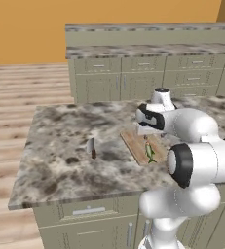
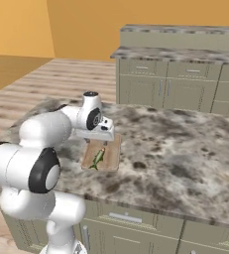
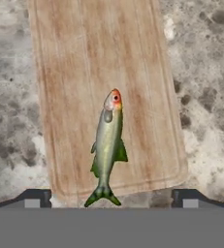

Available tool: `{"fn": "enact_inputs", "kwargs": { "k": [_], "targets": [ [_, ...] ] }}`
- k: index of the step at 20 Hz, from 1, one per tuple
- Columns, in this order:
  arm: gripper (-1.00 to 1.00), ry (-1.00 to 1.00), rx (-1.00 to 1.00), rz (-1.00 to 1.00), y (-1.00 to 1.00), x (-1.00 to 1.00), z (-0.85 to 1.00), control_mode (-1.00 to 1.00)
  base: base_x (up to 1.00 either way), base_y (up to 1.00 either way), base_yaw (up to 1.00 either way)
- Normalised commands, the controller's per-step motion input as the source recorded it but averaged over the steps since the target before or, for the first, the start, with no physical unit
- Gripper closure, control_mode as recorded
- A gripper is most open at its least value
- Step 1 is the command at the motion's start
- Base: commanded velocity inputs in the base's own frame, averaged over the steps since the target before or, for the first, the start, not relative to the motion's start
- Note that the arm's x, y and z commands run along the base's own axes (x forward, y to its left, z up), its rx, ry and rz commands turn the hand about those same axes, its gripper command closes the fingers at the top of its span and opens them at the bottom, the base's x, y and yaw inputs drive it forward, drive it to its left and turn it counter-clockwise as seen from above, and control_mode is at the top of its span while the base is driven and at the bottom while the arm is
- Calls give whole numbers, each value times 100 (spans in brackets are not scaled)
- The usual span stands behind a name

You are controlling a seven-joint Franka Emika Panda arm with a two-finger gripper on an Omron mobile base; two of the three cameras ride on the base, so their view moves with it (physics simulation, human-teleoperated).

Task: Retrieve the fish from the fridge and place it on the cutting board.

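Observation:
The slim grey-green fish (image 3: 108, 145) lies flat on the light-brown cutting board (image 3: 84, 58), head toward the board's middle and tail over its near short edge. My gripper (image 3: 111, 198) hangs above it, open, the two dark fingertips (image 3: 33, 198) standing wide apart either side of the tail and touching nothing. From the base, the fish (image 1: 150, 152) rests on the board (image 1: 132, 141) just below my gripper (image 1: 145, 132). From the other side I see the same fish (image 2: 98, 158), board (image 2: 112, 154) and gripper (image 2: 102, 135). The fridge is out of view.
The board sits on a grey marbled island counter (image 1: 60, 141). A small dark-handled knife (image 1: 92, 147) lies on it left of the board. Beige-green drawer cabinets (image 1: 148, 78) with their own counter stand behind, across a strip of wooden floor.

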Motion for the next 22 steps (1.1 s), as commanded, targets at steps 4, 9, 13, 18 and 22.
{"fn": "enact_inputs", "kwargs": {
  "k": [4,9,13,18,22],
  "targets": [
    [-100,6,0,0,0,-87,83,-100,0,0,0],
    [-100,0,0,2,0,-100,63,-100,0,0,0],
    [-100,-4,0,8,3,-100,4,-100,0,0,0],
    [-100,-1,0,4,21,-66,-10,-100,0,0,0],
    [-100,0,0,0,17,-3,-42,-100,0,0,0]
  ]
}}
